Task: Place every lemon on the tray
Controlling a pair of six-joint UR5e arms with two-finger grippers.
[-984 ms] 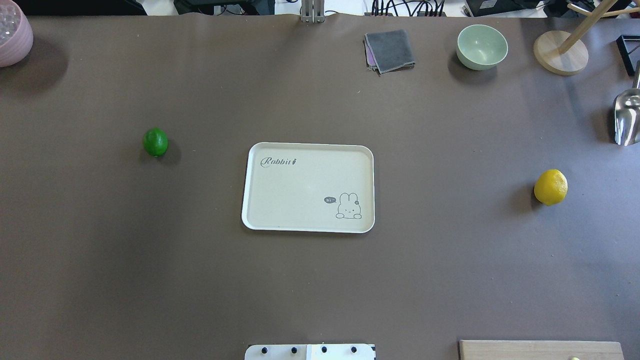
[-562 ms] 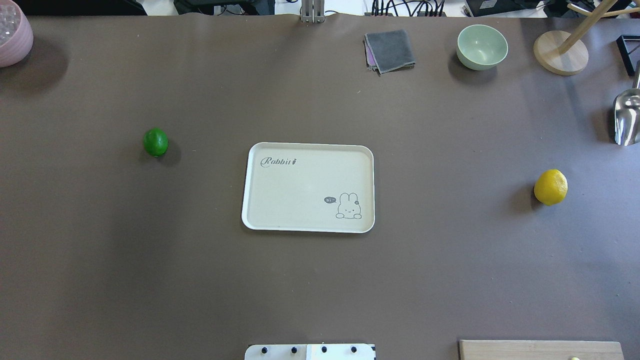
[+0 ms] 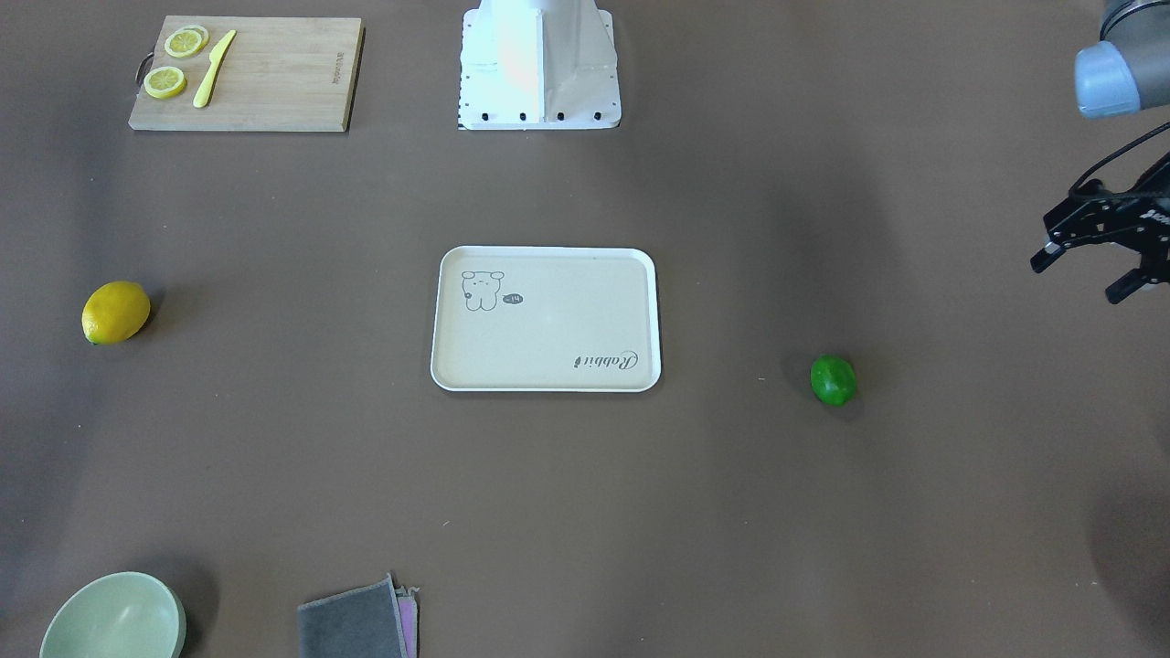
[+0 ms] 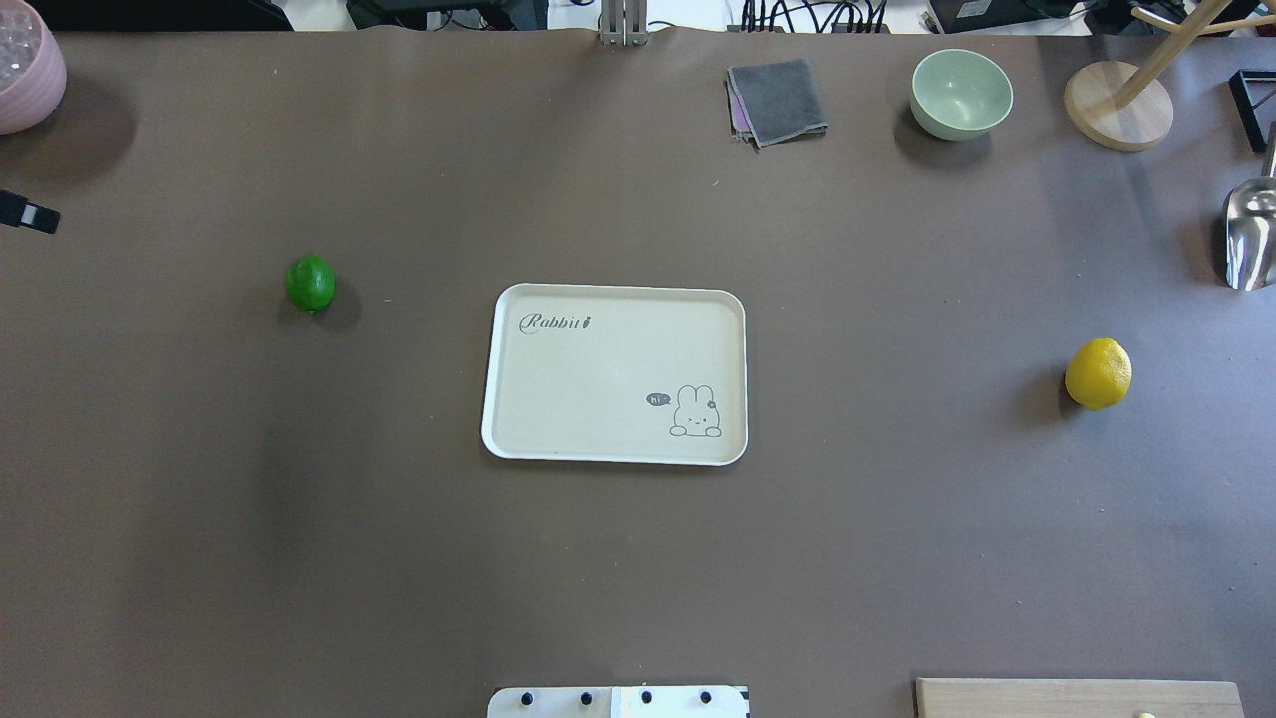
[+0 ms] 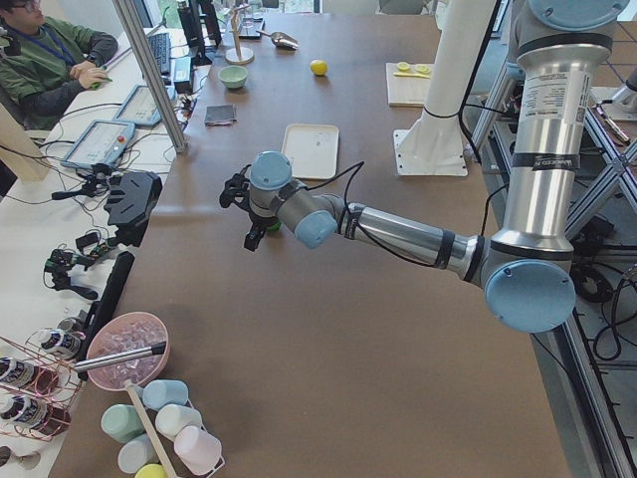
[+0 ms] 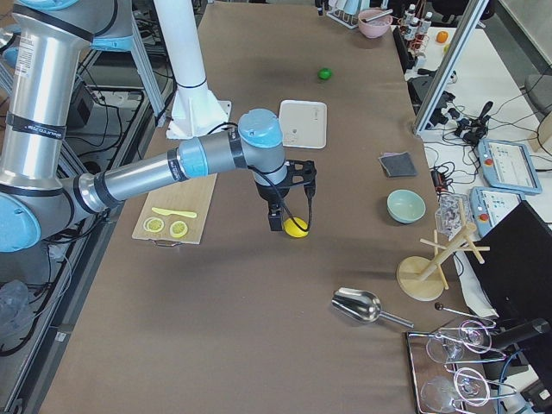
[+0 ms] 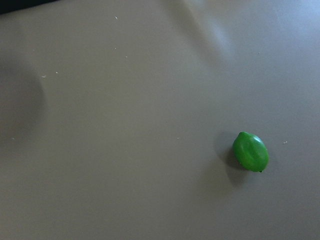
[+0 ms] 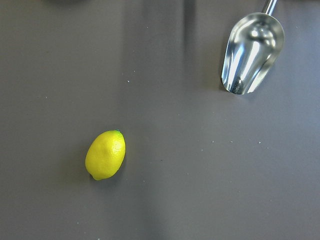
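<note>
The green lemon (image 4: 310, 283) lies on the brown table left of the tray (image 4: 598, 379); it also shows in the left wrist view (image 7: 250, 151). The yellow lemon (image 4: 1098, 373) lies far right of the tray and shows in the right wrist view (image 8: 105, 154). The tray holds nothing. My left gripper (image 3: 1080, 277) is open and empty, raised above the table's left end, away from the green lemon (image 3: 833, 380). My right gripper (image 6: 285, 205) hovers over the yellow lemon (image 6: 297, 228); it shows only in the exterior right view, and it is open.
A metal scoop (image 4: 1250, 234), a wooden stand (image 4: 1116, 105), a green bowl (image 4: 961, 93) and a grey cloth (image 4: 778, 100) sit along the far and right edges. A pink bowl (image 4: 25, 70) is at far left. A cutting board (image 3: 247, 78) with lemon slices lies near the robot base.
A fingertip of my left gripper has come into the overhead view at its left edge. The lemons and tray have not moved.
</note>
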